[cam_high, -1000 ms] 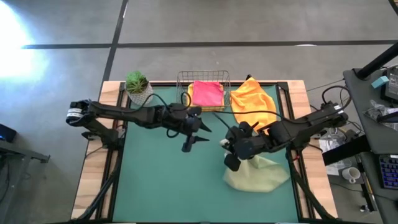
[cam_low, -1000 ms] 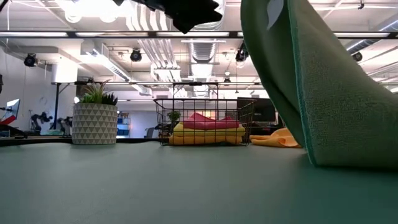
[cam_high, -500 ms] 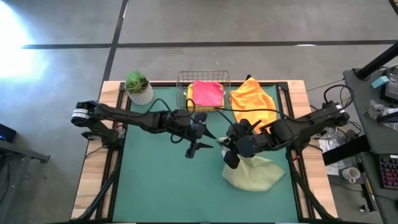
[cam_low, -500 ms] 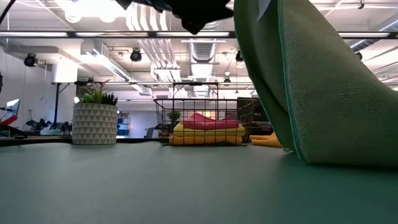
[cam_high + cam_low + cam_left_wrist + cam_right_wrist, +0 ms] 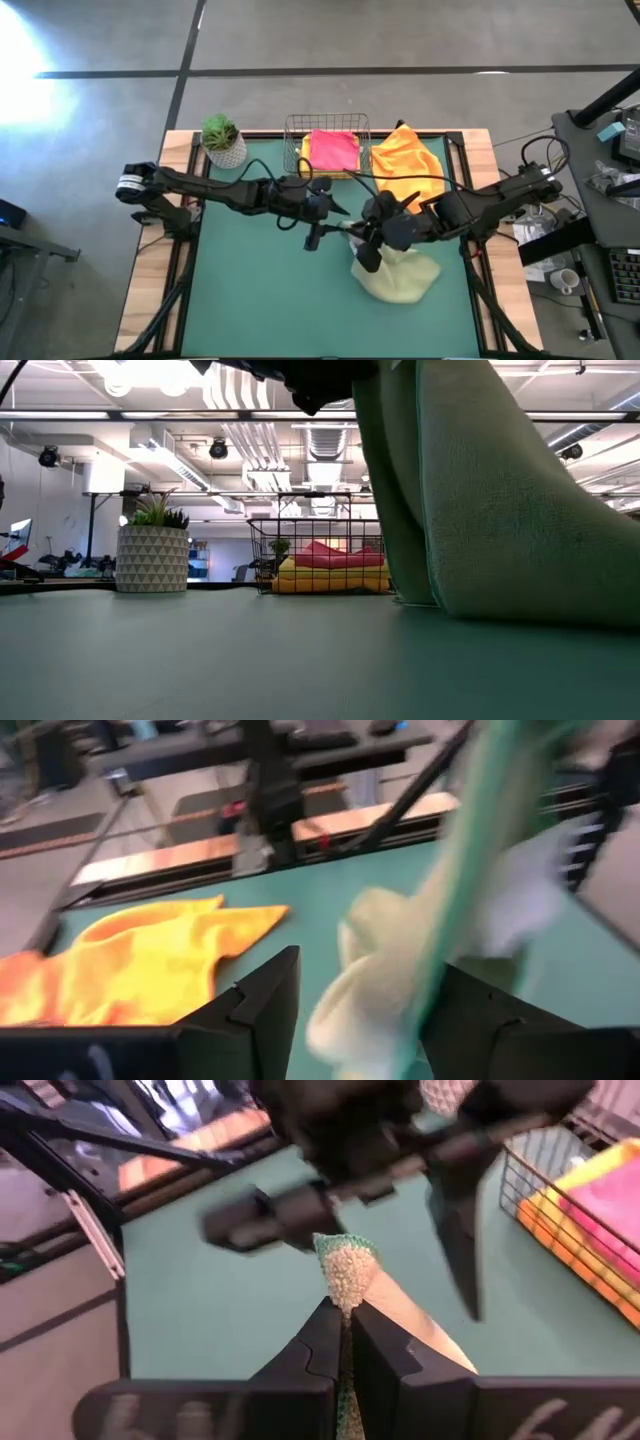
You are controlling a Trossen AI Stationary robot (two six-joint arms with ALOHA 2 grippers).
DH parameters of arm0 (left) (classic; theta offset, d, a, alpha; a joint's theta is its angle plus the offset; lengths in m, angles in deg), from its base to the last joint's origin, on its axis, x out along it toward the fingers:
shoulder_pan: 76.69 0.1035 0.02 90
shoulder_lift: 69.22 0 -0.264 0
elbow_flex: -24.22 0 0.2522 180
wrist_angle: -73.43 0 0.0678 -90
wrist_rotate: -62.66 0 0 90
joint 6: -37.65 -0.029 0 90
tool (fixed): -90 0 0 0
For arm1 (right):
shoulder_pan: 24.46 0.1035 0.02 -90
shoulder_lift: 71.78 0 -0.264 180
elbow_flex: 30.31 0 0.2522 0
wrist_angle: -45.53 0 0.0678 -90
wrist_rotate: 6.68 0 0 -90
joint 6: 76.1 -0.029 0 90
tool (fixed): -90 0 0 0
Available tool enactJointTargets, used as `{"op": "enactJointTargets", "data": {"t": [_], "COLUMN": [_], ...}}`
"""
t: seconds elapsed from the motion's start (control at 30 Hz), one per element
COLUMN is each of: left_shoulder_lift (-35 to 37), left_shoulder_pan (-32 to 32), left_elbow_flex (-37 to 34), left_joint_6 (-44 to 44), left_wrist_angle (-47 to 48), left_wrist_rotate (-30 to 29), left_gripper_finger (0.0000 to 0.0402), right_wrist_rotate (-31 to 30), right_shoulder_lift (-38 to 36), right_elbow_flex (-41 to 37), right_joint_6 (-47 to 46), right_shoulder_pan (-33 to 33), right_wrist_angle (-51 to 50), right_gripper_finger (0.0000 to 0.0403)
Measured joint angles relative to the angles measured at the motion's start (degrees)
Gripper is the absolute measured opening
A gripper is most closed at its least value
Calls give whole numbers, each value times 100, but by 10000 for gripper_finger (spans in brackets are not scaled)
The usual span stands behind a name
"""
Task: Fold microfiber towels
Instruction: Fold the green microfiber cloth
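High view: lying on the right half of the green table (image 5: 250, 300), pale sage green towel (image 5: 400, 278), one corner being lifted toward mid-table by the right gripper (image 5: 358, 238), fingers pinching together on the cloth. Meeting it from the left, left gripper (image 5: 322, 226), fingers standing apart just beside the raised corner. Sitting at the far edge, wire mesh basket (image 5: 327, 124) holding a pink towel (image 5: 333, 150) over a yellow towel (image 5: 304, 157); spreading just right of the basket, orange towel (image 5: 405, 160). Standing at the far left corner, potted plant (image 5: 222, 140).

Low view: rising from the tabletop and filling the right side, sage towel (image 5: 500, 510), hanging in folds. Showing behind it, basket (image 5: 320, 555) with pink towel (image 5: 335, 552) over yellow towel (image 5: 330, 575); standing to the left, plant (image 5: 153, 550).

Left wrist view: spreading apart at either side of the hanging sage towel (image 5: 390, 970), left fingers (image 5: 250, 1005), not closing on it. Lying beyond on the table, orange towel (image 5: 130, 965).

Right wrist view: clamping together on the sage towel's corner (image 5: 345, 1270), right fingers (image 5: 320, 1350). Hovering close beyond the corner, left gripper (image 5: 385, 1190), blurred.
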Motion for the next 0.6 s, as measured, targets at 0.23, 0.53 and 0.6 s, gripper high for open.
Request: {"op": "enactJointTargets", "data": {"t": [0.23, 0.53, 0.6], "left_shoulder_lift": [0, 0, 0], "left_shoulder_pan": [11, 20, 20], "left_elbow_flex": [0, -7, -40], "left_joint_6": [-26, -306, -306], "left_wrist_angle": [196, 683, 728], "left_wrist_rotate": [-136, -129, -129], "left_gripper_finger": [149, 71, 60], "right_wrist_rotate": [4, 48, 44], "right_shoulder_lift": [-172, -554, -637], "right_elbow_flex": [0, 0, 0], "right_joint_6": [423, 608, 730], "right_shoulder_pan": [13, 22, 50], "right_wrist_angle": [683, 770, 787], "right_gripper_finger": [8, 8, 8]}}
